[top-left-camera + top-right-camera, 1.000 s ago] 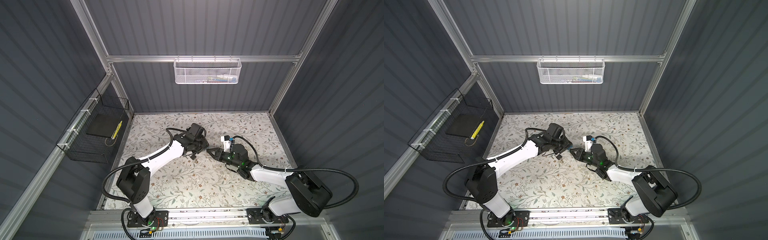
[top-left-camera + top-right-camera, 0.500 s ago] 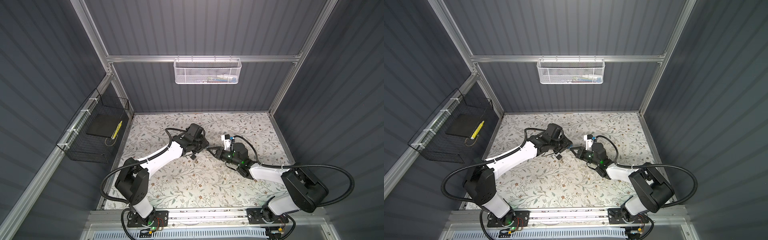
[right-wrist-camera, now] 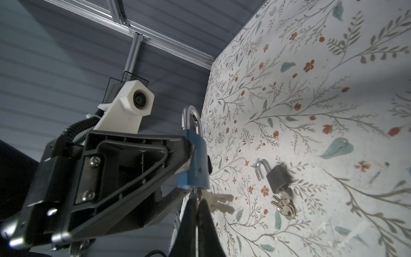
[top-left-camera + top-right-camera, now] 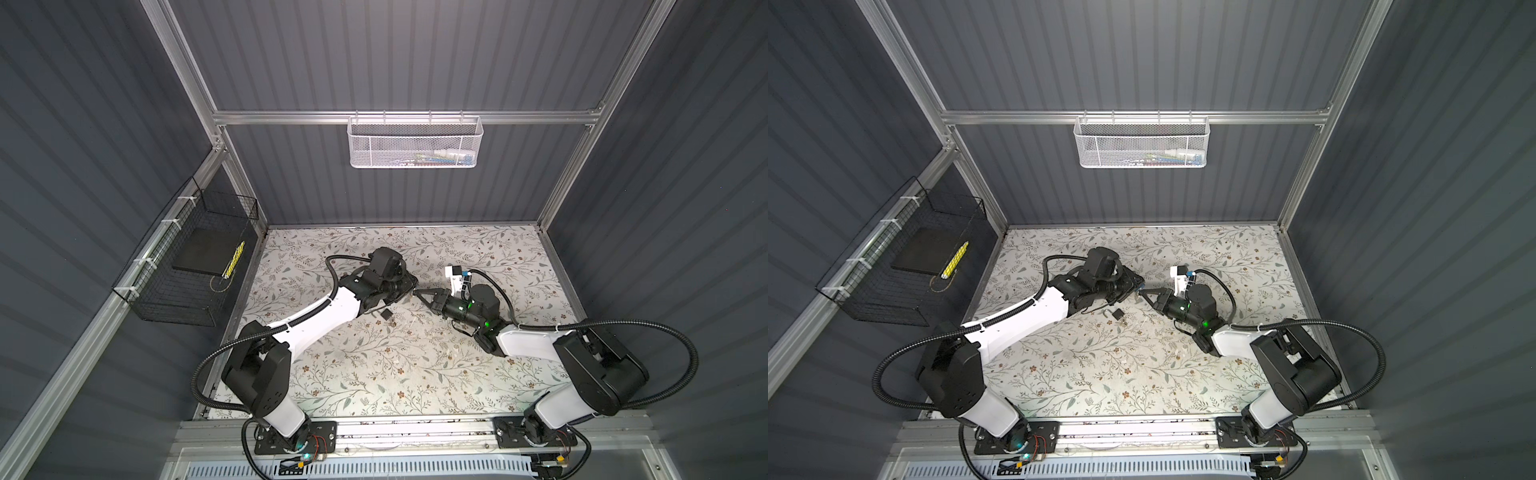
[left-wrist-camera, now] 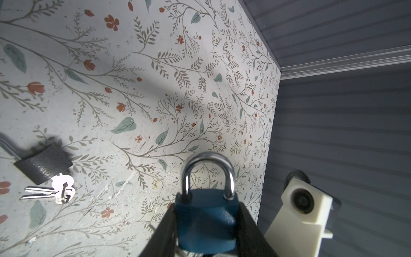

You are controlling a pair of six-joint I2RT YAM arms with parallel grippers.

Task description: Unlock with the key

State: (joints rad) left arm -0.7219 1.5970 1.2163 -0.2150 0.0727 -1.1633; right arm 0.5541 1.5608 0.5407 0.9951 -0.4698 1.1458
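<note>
Left tool (image 4: 410, 286): clamps the blue padlock (image 5: 205, 220) by its body, mid-frame in both top views, above the desk (image 4: 374, 374).
Right tool (image 3: 198, 203): pinched tight on the key (image 3: 198, 191) under that padlock.
Grey padlock (image 3: 277, 179): lies open-shackled on the desk.

The right arm (image 4: 524, 348) has pushed farther in over the floral worktop (image 4: 374, 365). In both top views its bulky black elbow housing (image 4: 598, 368) has swung toward the middle and toward the back wall. The right jaws, slightly apart a second ago, have since pinched fully together on the bunch of small silver keys (image 3: 219, 201), right at the underside of the blue padlock with the steel shackle (image 3: 195, 160).
</note>
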